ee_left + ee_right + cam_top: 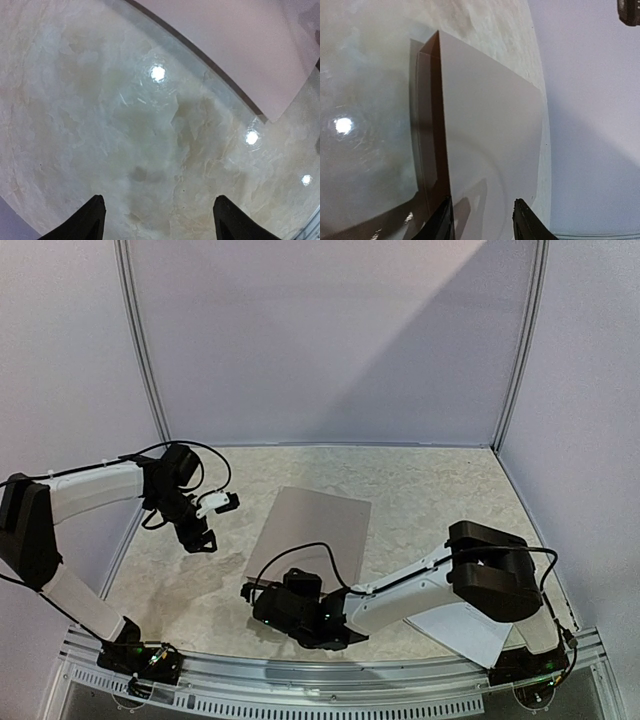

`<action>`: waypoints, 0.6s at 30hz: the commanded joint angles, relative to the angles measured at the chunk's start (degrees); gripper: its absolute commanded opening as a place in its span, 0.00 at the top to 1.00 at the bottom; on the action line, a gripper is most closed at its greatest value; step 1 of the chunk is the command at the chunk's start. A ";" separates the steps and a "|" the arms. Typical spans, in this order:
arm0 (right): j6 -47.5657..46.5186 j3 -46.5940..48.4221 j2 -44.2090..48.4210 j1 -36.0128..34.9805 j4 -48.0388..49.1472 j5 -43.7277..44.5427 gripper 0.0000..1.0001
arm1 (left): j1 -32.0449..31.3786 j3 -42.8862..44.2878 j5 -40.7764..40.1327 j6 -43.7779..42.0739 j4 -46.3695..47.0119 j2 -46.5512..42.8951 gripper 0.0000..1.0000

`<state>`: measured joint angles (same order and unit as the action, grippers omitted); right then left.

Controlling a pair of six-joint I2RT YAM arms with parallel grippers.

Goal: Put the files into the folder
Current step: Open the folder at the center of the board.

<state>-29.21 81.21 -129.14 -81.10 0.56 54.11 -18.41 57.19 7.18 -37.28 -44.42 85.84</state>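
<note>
Folder (320, 525) first: it lies flat near the middle of the marbled table (430, 490), a brownish-tan rectangle turned slightly off square. In the right wrist view the edge of its top cover stands a little lifted along one long side, and a darker brown inner face shows beneath it. The right gripper (252, 595) reaches low across the table to the middle of the folder's near edge. Its two black fingers (440, 222) are partly spread, with the cover showing between them; whether they touch it I cannot tell. The files (470, 625), white sheets, lie at the near right edge of the table, partly hidden under the right arm, well apart from the folder. Off to the left, the left gripper (210, 522) hangs above bare table with its fingers (92, 220) spread wide and nothing between them.
</note>
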 commanded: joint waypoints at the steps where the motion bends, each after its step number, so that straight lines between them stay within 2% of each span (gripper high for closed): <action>1: -3.12 -1.16 -1.02 0.30 6.80 6.55 0.60 | 0.50 -0.94 1.27 -0.23 0.06 -1.27 0.23; 6: -5.56 -3.78 -1.56 2.32 14.09 6.86 0.62 | 0.53 -0.61 1.83 -0.50 -0.88 -1.32 0.24; 10: -13.57 -5.47 -2.67 4.01 22.20 7.51 0.63 | 0.54 -0.61 3.05 -0.65 -1.40 -2.26 0.24; 13: -20.36 -6.43 -3.92 4.57 29.00 7.95 0.67 | 0.54 -0.47 4.68 -1.10 -2.05 -3.03 0.24; 16: -22.51 -6.55 -4.79 5.42 30.41 6.84 0.78 | 0.57 -0.50 7.79 -1.82 -2.62 -3.84 0.23; 18: -21.90 -6.95 -4.43 6.30 31.94 6.17 0.98 | 0.50 -0.18 10.11 -2.70 -3.10 -4.28 0.23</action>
<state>-47.81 75.24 -132.81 -76.09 25.06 60.10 -18.37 57.06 11.84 -38.15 -45.78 83.31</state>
